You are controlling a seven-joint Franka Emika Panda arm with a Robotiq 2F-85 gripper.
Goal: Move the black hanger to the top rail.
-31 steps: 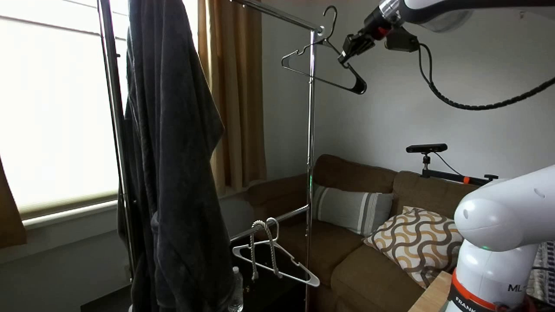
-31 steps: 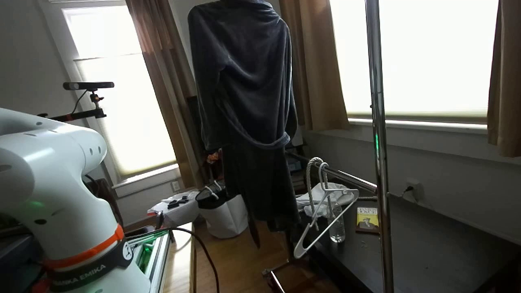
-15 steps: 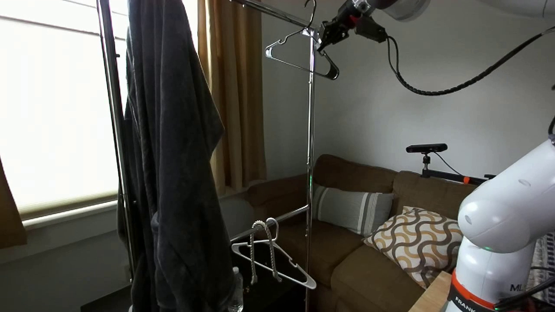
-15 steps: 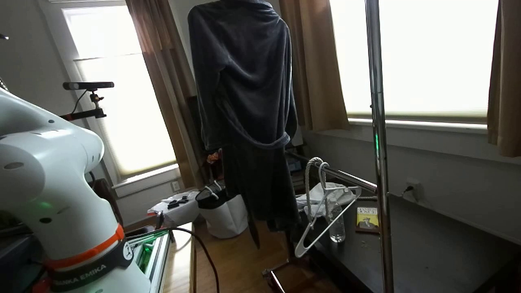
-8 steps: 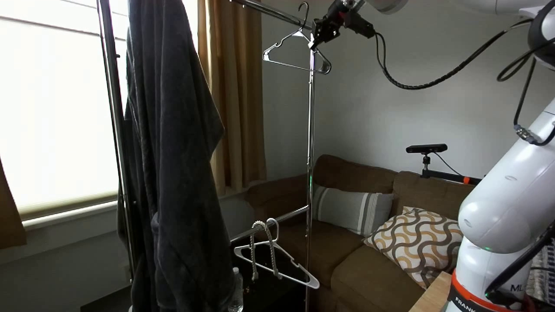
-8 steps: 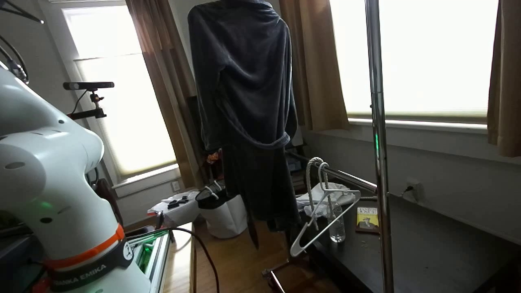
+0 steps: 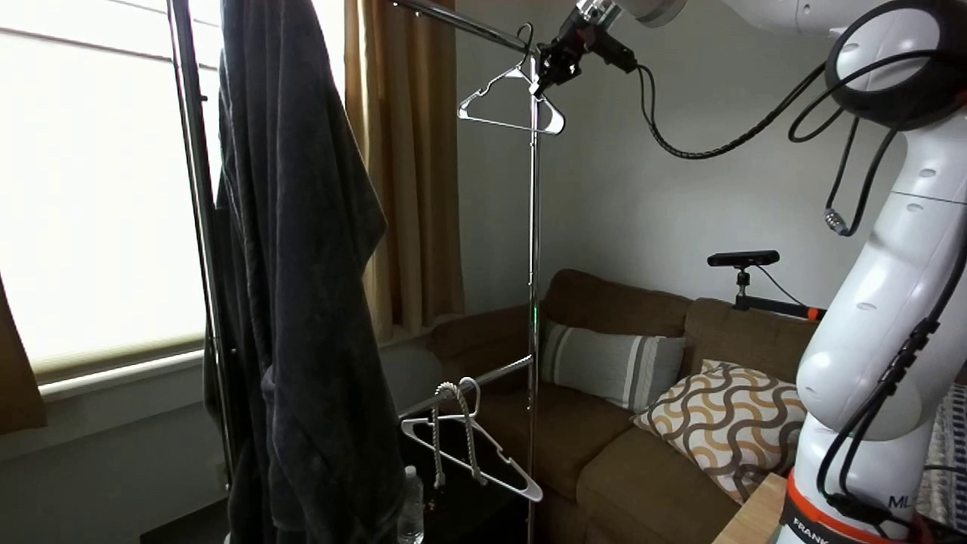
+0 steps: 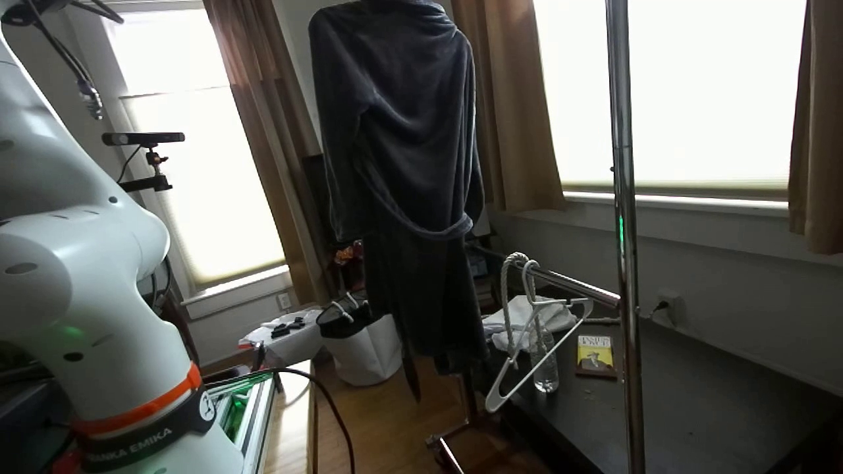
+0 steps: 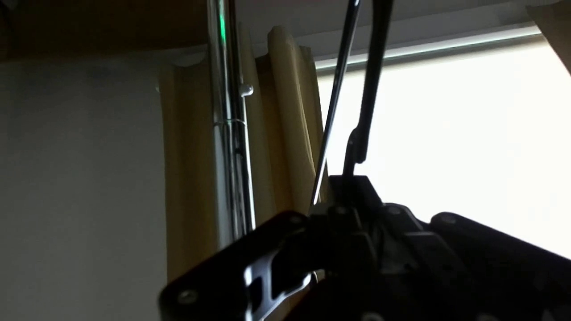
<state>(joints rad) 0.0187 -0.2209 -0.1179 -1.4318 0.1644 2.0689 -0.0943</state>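
Observation:
The black hanger point(image 7: 515, 73) hangs upright by the end of the top rail point(image 7: 472, 27) in an exterior view, its body shining whitish in the light. Its hook overlaps the rail end there, with the loop above it; I cannot tell whether it rests on the rail. My gripper point(image 7: 536, 88) is shut on the hanger's sloping shoulder, on the side away from the robe. In the wrist view, the jaws point(image 9: 348, 191) pinch the dark hanger arm point(image 9: 374, 80). The hanger, gripper and top rail are out of sight in the exterior view with the book point(image 8: 595, 355).
The rack's chrome post point(image 7: 533, 227) stands close beside the gripper and shows in the wrist view point(image 9: 227, 89). A dark robe point(image 7: 310, 264) hangs on the rack. A white hanger point(image 7: 533, 491) and rope point(image 7: 470, 442) hang on the lower crossbar point(image 7: 498, 373). A sofa point(image 7: 612, 302) stands behind.
The gripper carried the hanger left to the rail end, first rising, then sinking slightly as the hook came down over the rail in view. The rack post and robe have shifted a little.

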